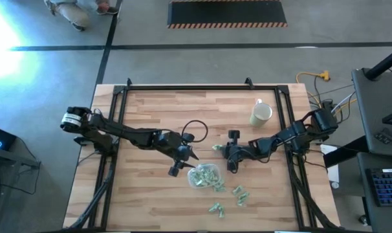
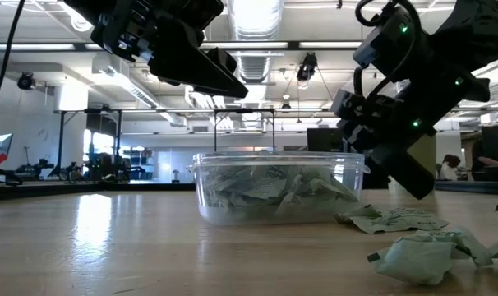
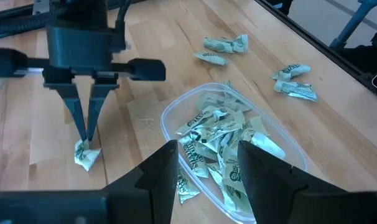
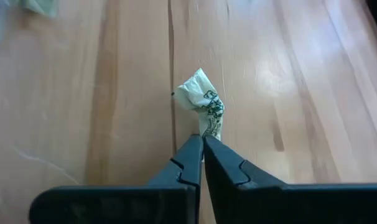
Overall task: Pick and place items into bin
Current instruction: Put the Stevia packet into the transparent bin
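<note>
The right tool (image 4: 201, 142) is pinched tight on one wrapped candy (image 4: 203, 104) on the counter (image 4: 83, 112), probably to carry it to the bin (image 3: 235, 149). The left tool (image 3: 208, 163) hangs open over the bin.

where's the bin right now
In the high view the bin sits on the table just below centre, under the left gripper, and loose items lie to its lower right.

Bright overhead ceiling lights (image 2: 257, 16), white glare on the floor (image 1: 8, 45), glossy table (image 2: 93, 247), soft foreground blur
</note>
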Motion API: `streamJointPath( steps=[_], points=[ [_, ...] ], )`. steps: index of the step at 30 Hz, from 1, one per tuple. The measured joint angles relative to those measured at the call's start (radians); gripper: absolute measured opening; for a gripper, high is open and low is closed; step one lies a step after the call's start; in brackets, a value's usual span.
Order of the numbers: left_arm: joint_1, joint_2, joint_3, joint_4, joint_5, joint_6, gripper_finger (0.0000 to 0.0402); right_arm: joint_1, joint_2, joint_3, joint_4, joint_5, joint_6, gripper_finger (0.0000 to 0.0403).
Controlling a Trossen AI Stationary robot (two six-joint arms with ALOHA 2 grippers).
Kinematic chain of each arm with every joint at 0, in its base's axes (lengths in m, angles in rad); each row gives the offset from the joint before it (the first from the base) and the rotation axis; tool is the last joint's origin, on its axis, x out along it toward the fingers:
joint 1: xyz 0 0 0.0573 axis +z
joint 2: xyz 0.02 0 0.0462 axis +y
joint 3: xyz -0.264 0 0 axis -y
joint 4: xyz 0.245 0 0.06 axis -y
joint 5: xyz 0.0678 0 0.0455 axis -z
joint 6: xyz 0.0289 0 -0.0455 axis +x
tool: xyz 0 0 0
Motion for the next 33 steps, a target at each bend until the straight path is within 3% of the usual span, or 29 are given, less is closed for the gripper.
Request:
streamJointPath(
  steps=[9, 22, 27, 33],
  points=[
    [0.0, 0.0, -0.001, -0.001, 0.0, 0.0, 0.0151, 0.004, -0.053, 0.0, -0.04, 0.007, -0.005, 0.0008],
    [0.0, 0.0, -0.005, -0.001, 0.0, 0.001, 0.0151, 0.107, -0.266, 0.001, -0.14, 0.056, 0.002, 0.0008],
    [0.0, 0.0, -0.005, 0.0, 0.0, 0.001, 0.0151, 0.174, -0.307, 0.001, -0.12, -0.039, -0.044, 0.0008],
    [0.0, 0.0, -0.005, 0.002, 0.0, 0.002, 0.0151, 0.217, -0.269, 0.003, -0.001, -0.174, -0.145, 0.0008]
  ],
)
